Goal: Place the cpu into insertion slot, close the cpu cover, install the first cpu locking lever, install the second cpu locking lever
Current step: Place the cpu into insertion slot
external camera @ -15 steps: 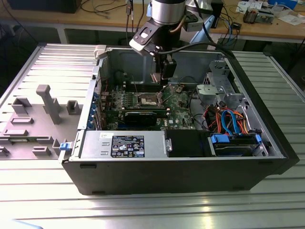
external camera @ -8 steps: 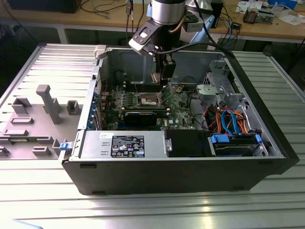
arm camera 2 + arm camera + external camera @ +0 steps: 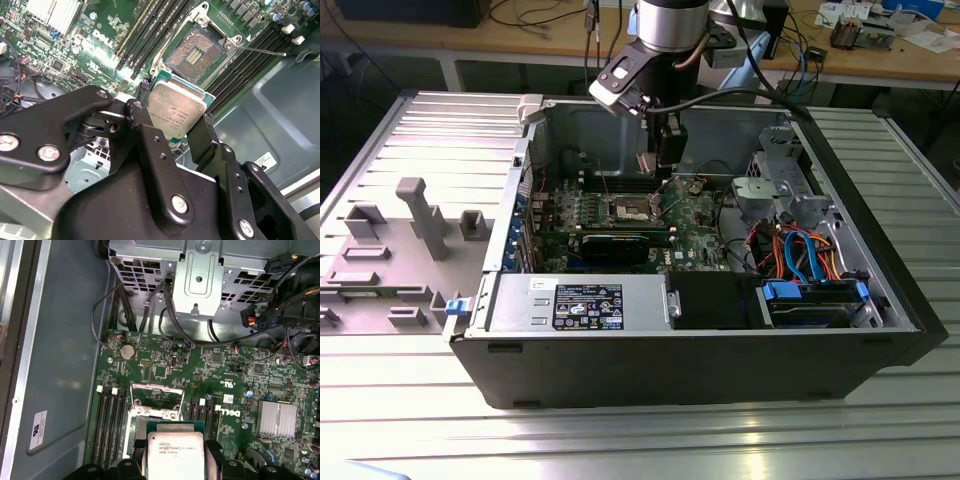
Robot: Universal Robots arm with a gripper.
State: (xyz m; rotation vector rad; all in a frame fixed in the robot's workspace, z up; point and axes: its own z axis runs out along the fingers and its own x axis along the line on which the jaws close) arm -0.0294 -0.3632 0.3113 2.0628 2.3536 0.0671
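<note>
My gripper (image 3: 172,120) is shut on the cpu (image 3: 176,111), a square chip with a silvery face, gripped by two opposite edges between the black fingers (image 3: 141,125). It hangs tilted above the motherboard, close beside the insertion slot (image 3: 195,51), whose dark contact field lies bare inside its silver rim. In the first wrist view the cpu (image 3: 174,456) covers part of the slot (image 3: 145,421), and the cpu cover (image 3: 154,388) stands open at the slot's far side. A thin locking lever (image 3: 265,50) sticks out beside the slot. In the exterior view the gripper (image 3: 664,168) is inside the case, just above the slot (image 3: 632,208).
Black memory slots (image 3: 150,30) flank the socket on both sides. The open computer case (image 3: 880,300) has a drive cage (image 3: 775,190), bundled cables (image 3: 270,315), a power supply (image 3: 582,303) and a silver heatsink (image 3: 277,419). Grey fixtures (image 3: 425,215) stand at the exterior view's left.
</note>
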